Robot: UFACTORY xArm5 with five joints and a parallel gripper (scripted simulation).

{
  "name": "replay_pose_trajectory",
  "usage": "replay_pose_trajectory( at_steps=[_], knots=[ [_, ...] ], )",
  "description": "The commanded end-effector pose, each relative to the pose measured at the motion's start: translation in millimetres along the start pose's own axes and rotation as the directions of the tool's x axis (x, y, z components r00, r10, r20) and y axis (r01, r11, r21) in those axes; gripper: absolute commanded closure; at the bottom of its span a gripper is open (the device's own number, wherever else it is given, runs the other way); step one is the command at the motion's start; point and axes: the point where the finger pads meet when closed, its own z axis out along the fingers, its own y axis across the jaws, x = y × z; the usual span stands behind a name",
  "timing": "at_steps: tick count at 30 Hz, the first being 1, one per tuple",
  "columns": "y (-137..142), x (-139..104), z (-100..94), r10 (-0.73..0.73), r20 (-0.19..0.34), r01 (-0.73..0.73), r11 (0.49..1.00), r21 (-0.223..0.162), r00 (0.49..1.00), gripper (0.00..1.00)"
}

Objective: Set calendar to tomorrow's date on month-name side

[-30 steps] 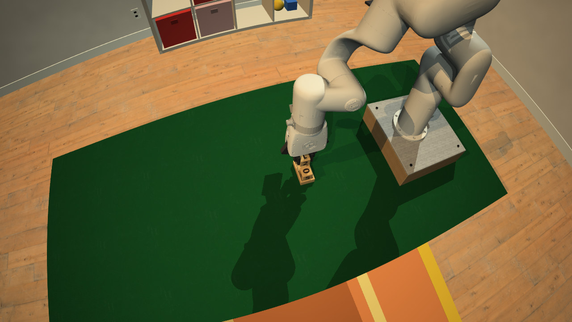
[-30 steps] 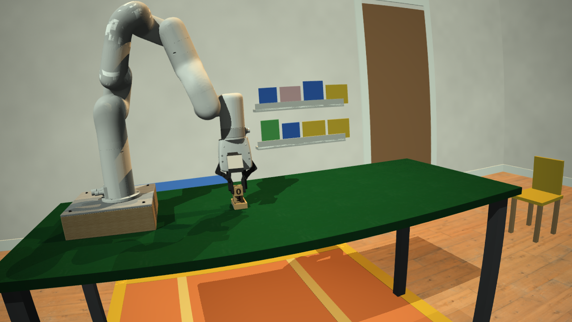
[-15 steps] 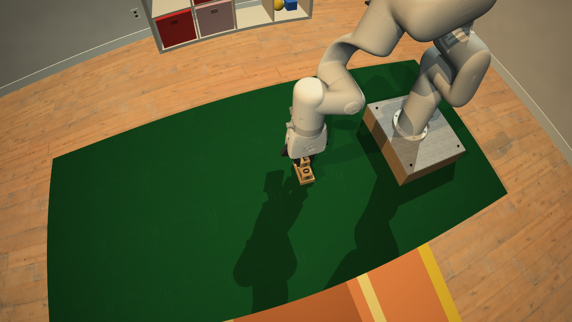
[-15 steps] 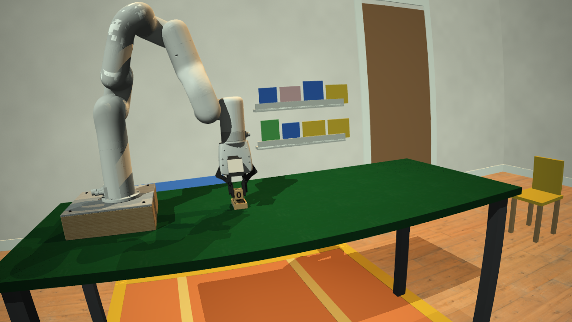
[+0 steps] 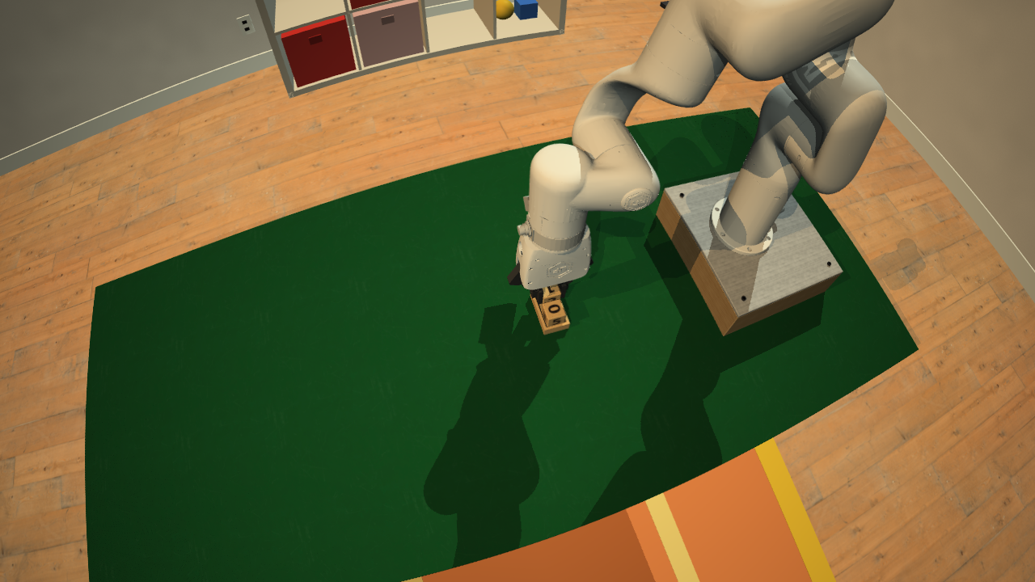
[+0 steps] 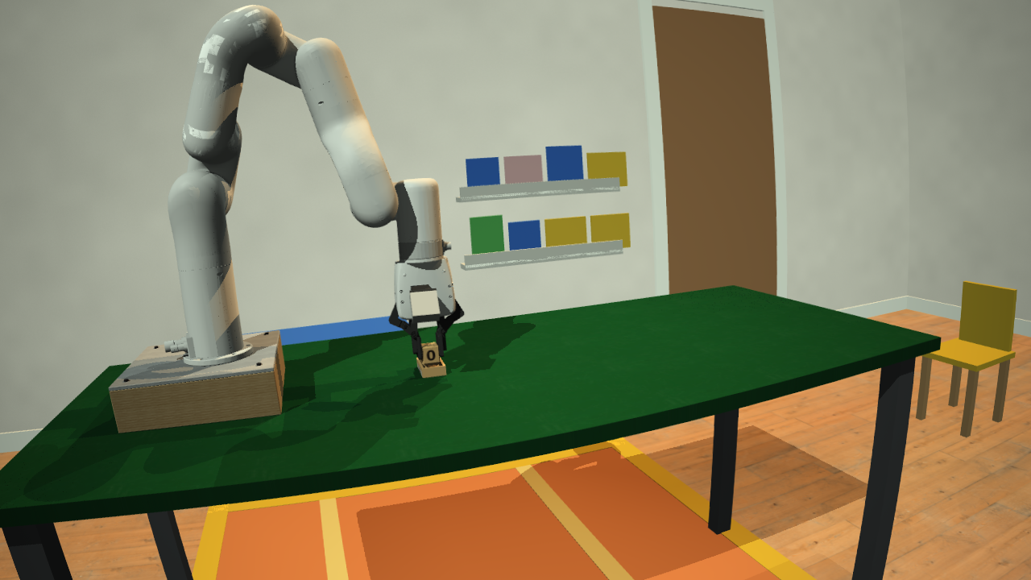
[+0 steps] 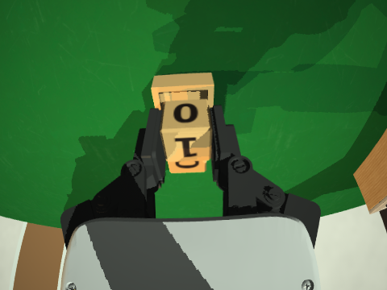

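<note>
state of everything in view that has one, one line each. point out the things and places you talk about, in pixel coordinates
gripper (image 5: 551, 289) (image 6: 430, 347) (image 7: 186, 122): shut on a cube
held cube (image 5: 551, 291) (image 6: 430, 354) (image 7: 185, 130): 1 up, low in the tray, floor contact hidden
other cube (image 5: 555, 309) (image 7: 187, 168): ungripped, in the tray, 0 up
tray (image 5: 556, 330) (image 6: 432, 372) (image 7: 182, 81): on the table
chair (image 6: 987, 317): upright

Tray on table; cube between gripper fingers.

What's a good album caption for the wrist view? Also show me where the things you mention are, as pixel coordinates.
Gripper (image 7: 186, 122) holding a numbered cube (image 7: 185, 113) at its tray (image 7: 182, 80).
</note>
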Motion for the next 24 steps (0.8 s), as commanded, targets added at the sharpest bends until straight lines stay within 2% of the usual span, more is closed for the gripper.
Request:
replay_pose_trajectory(
  at_steps=[1, 24],
  knots=[
    [-1.3, 0.0, 0.0, 0.0, 0.0, 0.0, 1.0, 0.003, 1.0, 0.73],
    [-1.3, 0.0, 0.0, 0.0, 0.0, 0.0, 1.0, 0.003, 1.0, 0.73]
  ],
)
